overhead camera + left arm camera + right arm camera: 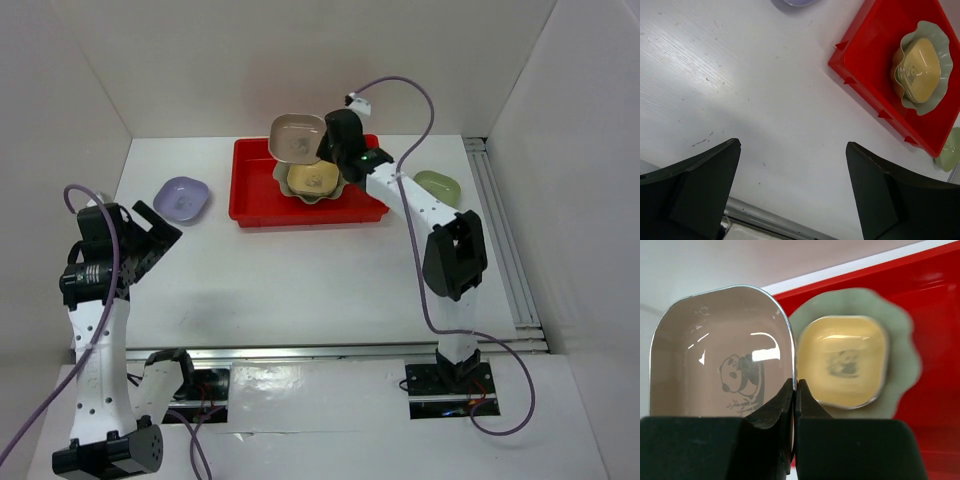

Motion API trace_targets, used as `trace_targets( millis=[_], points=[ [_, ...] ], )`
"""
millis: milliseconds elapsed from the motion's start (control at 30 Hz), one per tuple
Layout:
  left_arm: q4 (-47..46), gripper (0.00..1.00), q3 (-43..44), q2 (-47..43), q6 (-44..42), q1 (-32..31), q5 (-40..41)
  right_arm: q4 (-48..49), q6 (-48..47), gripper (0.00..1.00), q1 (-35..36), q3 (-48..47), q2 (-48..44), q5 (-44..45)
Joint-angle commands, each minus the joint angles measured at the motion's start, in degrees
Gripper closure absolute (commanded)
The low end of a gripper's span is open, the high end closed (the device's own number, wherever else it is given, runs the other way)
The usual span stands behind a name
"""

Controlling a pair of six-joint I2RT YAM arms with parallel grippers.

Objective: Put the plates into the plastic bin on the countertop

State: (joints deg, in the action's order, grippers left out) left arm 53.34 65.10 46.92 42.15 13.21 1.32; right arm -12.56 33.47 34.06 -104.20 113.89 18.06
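Observation:
The red plastic bin [255,205] lies at the back of the white countertop [300,280]. In it sits the large pale green scalloped dish [283,186] with a yellow dish [312,179] stacked inside; both show in the left wrist view [935,95] and the right wrist view [900,370]. My right gripper [796,385] is shut on the rim of the tan-pink dish [722,355] and holds it above the bin [296,137]. A lavender dish [182,198] lies left of the bin. A green dish [438,185] lies to its right. My left gripper [792,150] is open and empty, over bare table.
White walls enclose the table on three sides. A metal rail [505,240] runs along the right edge and another [340,350] along the near edge. The right arm's cable [400,85] loops above the bin.

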Motion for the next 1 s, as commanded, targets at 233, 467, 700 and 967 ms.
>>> trace_targets(
  millis=[233,467,700,967],
  points=[
    [-6.84,0.0,-2.69,1.95,-2.34,-1.35,-4.4,-8.19,3.88,1.0,-7.34,-10.68,12.05,2.33],
    [-7.99,0.0,-4.63,2.48,-3.47,-2.4,-4.4,-8.71,3.88,1.0,-7.35,-11.64,15.66,1.1],
    [-8.52,0.0,-5.16,2.48,-4.01,-2.4,-4.4,-6.96,3.09,0.64,-7.35,-10.32,16.72,0.57],
    [-9.04,0.0,-6.74,2.48,-4.53,-2.4,-4.4,-6.51,0.36,0.2,-4.8,-14.79,14.18,1.62]
  ],
)
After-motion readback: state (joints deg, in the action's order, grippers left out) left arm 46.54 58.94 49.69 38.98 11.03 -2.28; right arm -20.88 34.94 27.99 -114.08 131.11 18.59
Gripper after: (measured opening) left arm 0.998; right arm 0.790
